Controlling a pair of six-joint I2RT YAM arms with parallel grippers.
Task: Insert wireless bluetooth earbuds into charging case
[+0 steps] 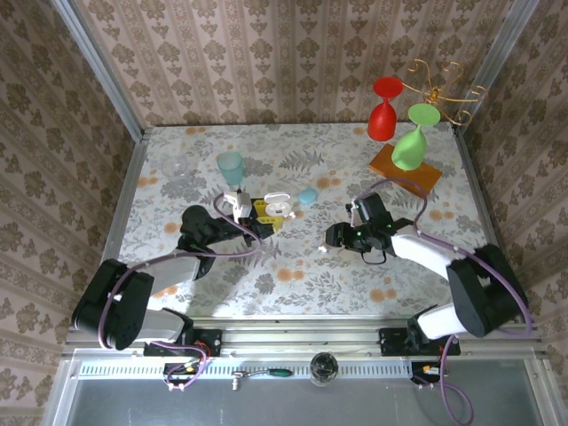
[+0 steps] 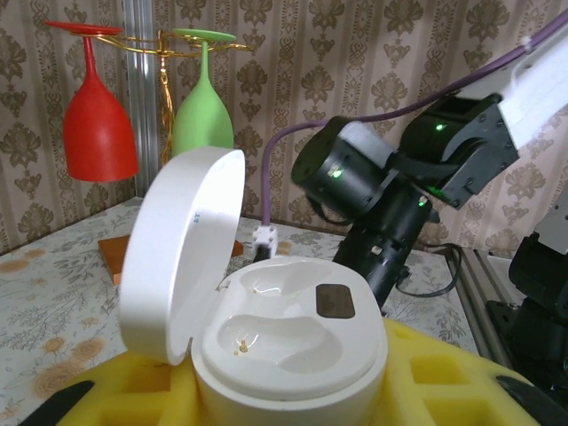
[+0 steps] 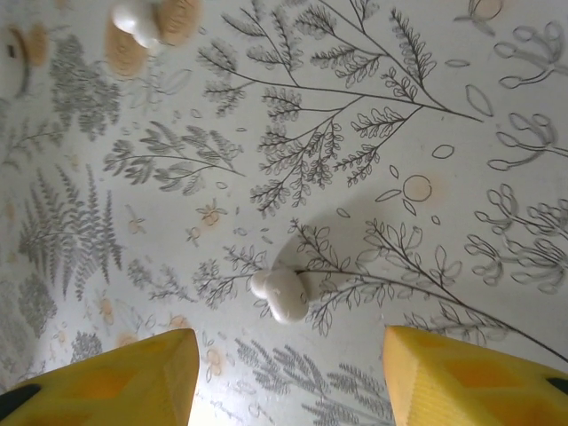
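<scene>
The right claw hangs over the table with its yellow pads set wide and gripping nothing. One earbud lies loose on the table below the gap. It is tiny, white, glossy and rounded, a bulb with a short stub. That shape is the likely hazard: pads closing on so slick a curve may squirt it aside, or pinch it at an angle that fits no socket. Farther out, a second earbud lies well apart. The left claw is clamped on the charging case. Its lid stands open and both wells look empty. The raised lid could foul the approach.
</scene>
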